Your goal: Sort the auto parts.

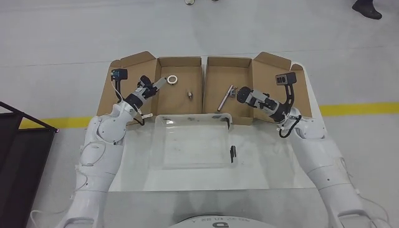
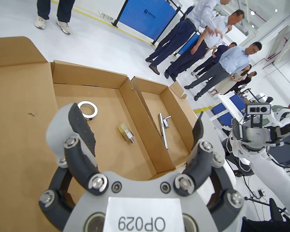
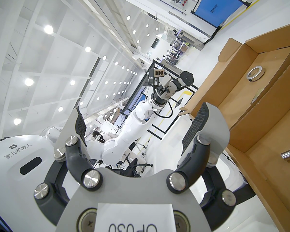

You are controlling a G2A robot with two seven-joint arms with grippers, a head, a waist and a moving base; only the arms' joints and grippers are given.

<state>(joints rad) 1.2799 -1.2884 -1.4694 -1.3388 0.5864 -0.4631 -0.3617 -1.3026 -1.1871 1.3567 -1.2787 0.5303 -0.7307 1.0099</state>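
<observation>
The left gripper [image 2: 137, 114], spread wide and empty, hangs at 8 o'clock of the metal ring [image 1: 173, 78] in the left box [image 1: 181, 60]; a small fitting [image 1: 189, 95] lies at 5 o'clock of the ring. The right gripper [image 3: 142, 109], equally wide and empty, sits at 3 o'clock of the metal rod [image 1: 224, 97] in the right box [image 1: 230, 60]

Boxes [image 1: 171, 102] open-topped; middle walls [image 1: 204, 85] block sideways pass.
</observation>
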